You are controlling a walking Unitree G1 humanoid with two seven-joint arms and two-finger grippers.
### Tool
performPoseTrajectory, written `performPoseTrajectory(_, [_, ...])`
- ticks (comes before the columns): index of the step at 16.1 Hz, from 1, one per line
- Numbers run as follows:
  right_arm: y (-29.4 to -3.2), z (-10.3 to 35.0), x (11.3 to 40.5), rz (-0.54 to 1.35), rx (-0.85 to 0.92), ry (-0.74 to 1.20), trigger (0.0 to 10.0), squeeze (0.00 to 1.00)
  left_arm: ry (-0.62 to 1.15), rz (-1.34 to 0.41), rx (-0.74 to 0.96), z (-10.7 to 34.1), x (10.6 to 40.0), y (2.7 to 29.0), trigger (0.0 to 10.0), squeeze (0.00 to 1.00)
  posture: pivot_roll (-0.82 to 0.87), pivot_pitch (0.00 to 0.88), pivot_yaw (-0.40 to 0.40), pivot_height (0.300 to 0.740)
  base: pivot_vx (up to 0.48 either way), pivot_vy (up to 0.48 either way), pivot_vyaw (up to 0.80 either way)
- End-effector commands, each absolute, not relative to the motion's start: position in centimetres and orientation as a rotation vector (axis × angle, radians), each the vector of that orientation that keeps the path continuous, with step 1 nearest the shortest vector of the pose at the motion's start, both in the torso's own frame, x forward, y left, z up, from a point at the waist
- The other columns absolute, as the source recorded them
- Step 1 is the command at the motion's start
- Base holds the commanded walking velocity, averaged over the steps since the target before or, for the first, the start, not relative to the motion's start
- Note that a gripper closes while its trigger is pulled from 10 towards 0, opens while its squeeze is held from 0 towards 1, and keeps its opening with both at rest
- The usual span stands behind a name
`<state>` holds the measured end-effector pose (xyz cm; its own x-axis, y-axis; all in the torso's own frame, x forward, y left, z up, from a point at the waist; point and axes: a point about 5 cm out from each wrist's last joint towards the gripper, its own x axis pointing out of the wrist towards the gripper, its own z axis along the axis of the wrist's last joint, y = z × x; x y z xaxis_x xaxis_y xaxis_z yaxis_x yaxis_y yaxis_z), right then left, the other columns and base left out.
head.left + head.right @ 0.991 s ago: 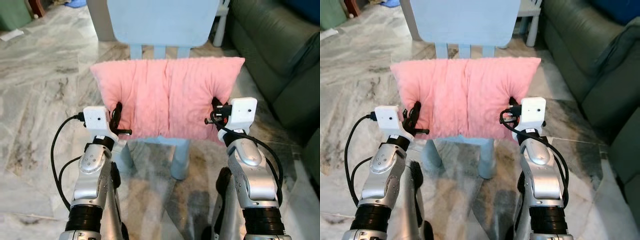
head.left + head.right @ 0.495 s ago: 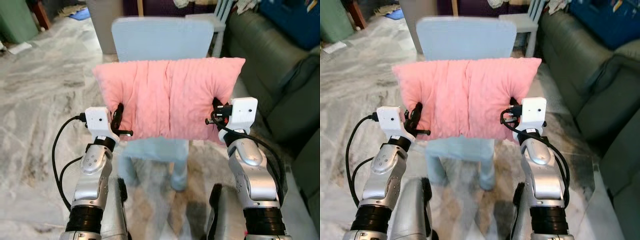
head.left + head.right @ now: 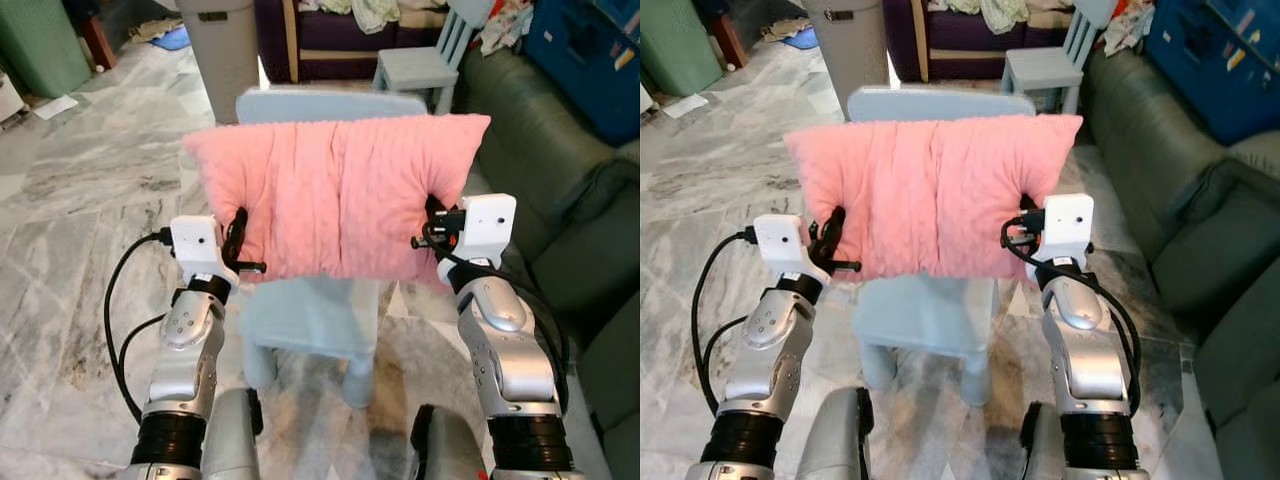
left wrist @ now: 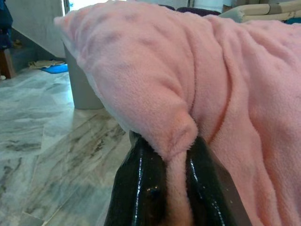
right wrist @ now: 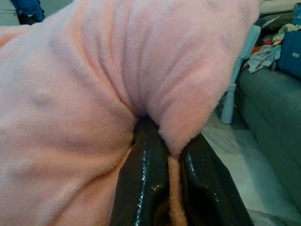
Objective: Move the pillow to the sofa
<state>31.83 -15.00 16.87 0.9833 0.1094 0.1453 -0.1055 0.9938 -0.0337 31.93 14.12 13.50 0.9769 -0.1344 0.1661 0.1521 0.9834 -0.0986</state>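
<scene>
left eye view has the pink pillow (image 3: pixel 335 195) held up in the air between both arms, stretched wide and hanging above the seat of a light blue chair (image 3: pixel 315 315), clear of it. the left gripper (image 3: pixel 238 240) is clenched on the pillow's lower left edge, and the right gripper (image 3: pixel 433 228) is clenched on its lower right edge. left wrist view shows a fold of the plush fabric pinched tight between that gripper's two black fingers (image 4: pixel 141 188); right wrist view shows the same at the other edge, a thin strip of fabric squeezed between the fingers (image 5: pixel 143 179). the chair's backrest rises just behind the pillow's top edge. the dark green sofa (image 3: pixel 560 190) runs along the robot's right, near the chair but apart from the pillow. farther back stand a grey bin (image 3: pixel 228 50) and a second small blue chair (image 3: pixel 425 62). the floor (image 3: pixel 80 220) is grey marble tile.
</scene>
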Motion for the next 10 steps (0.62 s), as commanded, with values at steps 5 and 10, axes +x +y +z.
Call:
performPoseTrajectory(5, [-14.5, 19.7, 31.9, 0.107, -0.011, -0.242, 10.0, 0.00, -0.162, -0.161, -0.096, 13.8, 32.2, 14.1, 10.0, 0.00, -0.03, 0.000, 0.050, 0.680, 0.000, 0.000, 0.00])
performPoseTrajectory(10, [-14.5, 20.1, 31.9, 0.100, -0.003, -0.253, 10.0, 0.00, -0.165, -0.168, -0.095, 13.9, 32.3, 13.6, 10.0, 0.00, -0.03, 0.000, 0.052, 0.730, 0.000, 0.000, 0.00])
